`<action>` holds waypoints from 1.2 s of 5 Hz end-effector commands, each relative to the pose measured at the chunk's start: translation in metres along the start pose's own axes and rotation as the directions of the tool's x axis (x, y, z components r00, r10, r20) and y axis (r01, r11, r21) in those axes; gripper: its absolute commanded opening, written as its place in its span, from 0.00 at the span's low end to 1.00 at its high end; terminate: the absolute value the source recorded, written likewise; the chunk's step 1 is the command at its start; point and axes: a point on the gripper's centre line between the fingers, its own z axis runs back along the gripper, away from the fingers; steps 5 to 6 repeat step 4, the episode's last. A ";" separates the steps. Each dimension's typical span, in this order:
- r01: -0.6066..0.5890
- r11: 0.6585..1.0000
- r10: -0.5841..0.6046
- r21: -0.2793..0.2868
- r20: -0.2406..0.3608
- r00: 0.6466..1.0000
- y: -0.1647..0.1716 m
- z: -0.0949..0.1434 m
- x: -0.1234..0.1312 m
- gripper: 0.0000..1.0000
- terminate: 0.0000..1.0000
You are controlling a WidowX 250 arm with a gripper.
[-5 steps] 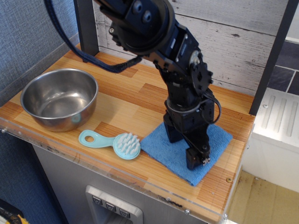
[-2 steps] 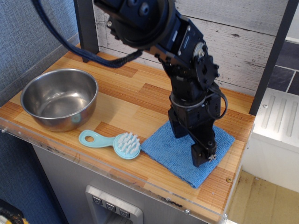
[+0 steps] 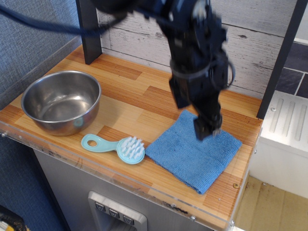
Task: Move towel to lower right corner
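From my remote seat I see the flat blue terry-cloth towel (image 3: pixel 195 155) lying spread out on the striped orange-brown wood-plank tabletop (image 3: pixel 134 103), in the lower right of the frame. Its near point sits just short of the clear acrylic edge, near the lower right corner (image 3: pixel 230 202) of the table and the small screw hole there. The cloth looks flat, one corner pointing down-right, nothing resting on it.

The black robot gripper (image 3: pixel 208 129) hangs over the towel's upper part, centre-right of the frame — motion-blurred, so I cannot tell whether the fingers are apart or together, or whether they touch the cloth. Nothing visible is held in them.

Just beside the towel's left corner lies the light-blue plastic brush (image 3: pixel 115 146), bristle head towards the towel, handle loop pointing left; whether head and cloth touch I can't tell. Further left, well apart from the towel, stands the round stainless-steel bowl (image 3: pixel 61 101) — upright. Whitewashed plank wall (image 3: pixel 269 29) runs behind the table at the top of the frame.
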 end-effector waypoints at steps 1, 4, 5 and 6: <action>0.049 0.997 -0.055 0.067 0.080 0.995 0.006 0.041 0.009 1.00 0.00; 0.049 0.997 -0.055 0.067 0.080 0.995 0.006 0.041 0.009 1.00 1.00; 0.049 0.997 -0.055 0.067 0.080 0.995 0.006 0.041 0.009 1.00 1.00; 0.049 0.997 -0.055 0.067 0.080 0.995 0.006 0.041 0.009 1.00 1.00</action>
